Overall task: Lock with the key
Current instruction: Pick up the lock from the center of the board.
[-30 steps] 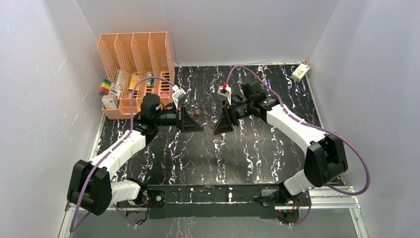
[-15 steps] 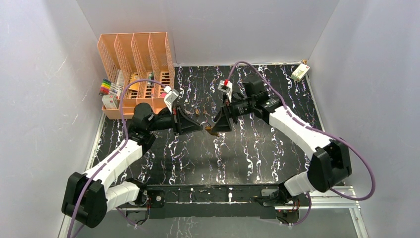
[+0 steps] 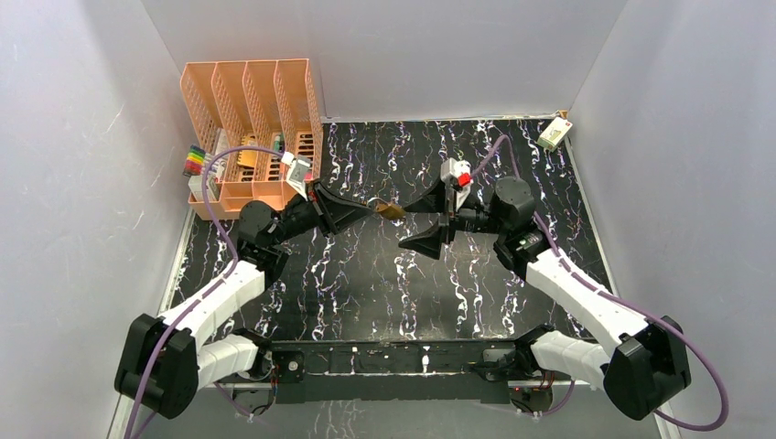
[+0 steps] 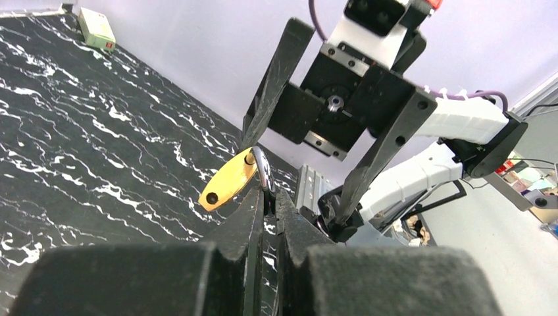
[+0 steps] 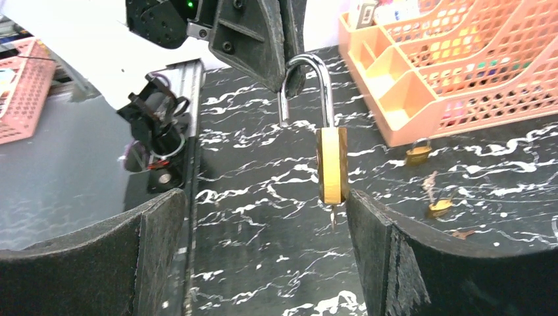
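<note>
Left end effector (image 3: 372,208) grips one brass padlock (image 5: 332,164), right end effector (image 3: 404,227) gapes wide, two more padlocks (image 5: 418,154) (image 5: 437,207) on tabletop (image 5: 263,263).

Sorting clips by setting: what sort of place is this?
Probably a robot lab cell: white panels box in a marbled table, two bolted arms handle a padlock, and an orange organizer holds supplies.

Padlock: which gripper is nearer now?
Left. The left gripper is shut on the padlock, holding it by the shackle. The right gripper is open and faces it from the other side, one fingertip close, not gripping.
</note>
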Tool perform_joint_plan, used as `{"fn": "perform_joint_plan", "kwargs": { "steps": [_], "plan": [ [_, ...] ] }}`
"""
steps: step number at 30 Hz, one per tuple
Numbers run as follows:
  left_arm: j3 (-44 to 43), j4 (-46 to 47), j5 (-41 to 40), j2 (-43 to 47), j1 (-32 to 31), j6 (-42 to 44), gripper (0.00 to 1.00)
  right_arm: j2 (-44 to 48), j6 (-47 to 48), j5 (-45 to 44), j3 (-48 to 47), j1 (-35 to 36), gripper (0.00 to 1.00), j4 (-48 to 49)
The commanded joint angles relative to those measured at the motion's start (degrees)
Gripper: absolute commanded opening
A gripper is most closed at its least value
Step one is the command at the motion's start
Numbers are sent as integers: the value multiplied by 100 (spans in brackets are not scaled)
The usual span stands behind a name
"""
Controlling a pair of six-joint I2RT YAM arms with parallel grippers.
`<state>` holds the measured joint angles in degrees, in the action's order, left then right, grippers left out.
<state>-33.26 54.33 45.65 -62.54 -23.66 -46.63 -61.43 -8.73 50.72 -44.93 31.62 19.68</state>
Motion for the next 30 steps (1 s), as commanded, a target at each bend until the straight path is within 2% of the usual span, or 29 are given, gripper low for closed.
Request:
{"fn": "perform_joint_plan", "kwargs": {
  "steps": [1, 6, 15, 21, 24, 30],
  "plan": [
    [-43, 1618, -359, -140, -20, -494, 0, 133, -217, -325, 471, 2, 98, 2163],
    [-107, 1882, -326, -225, -19, -623, 0, -8, -239, -520, 783, 5, 97, 3278],
    [-110, 2124, -308, -270, -17, -725, 0, -446, -531, -370, 648, 11, 88, 3783],
    [-113, 2285, -268, -356, -17, -761, 0, -720, -739, -232, 477, 11, 77, 3988],
    [-64, 2416, -231, -415, -24, -786, 0, -895, -873, -40, 309, 11, 66, 3987],
    [58, 2633, -17, -564, -25, -814, 0, -1229, -1068, 482, 11, 5, 32, 3978]
  ]
}}
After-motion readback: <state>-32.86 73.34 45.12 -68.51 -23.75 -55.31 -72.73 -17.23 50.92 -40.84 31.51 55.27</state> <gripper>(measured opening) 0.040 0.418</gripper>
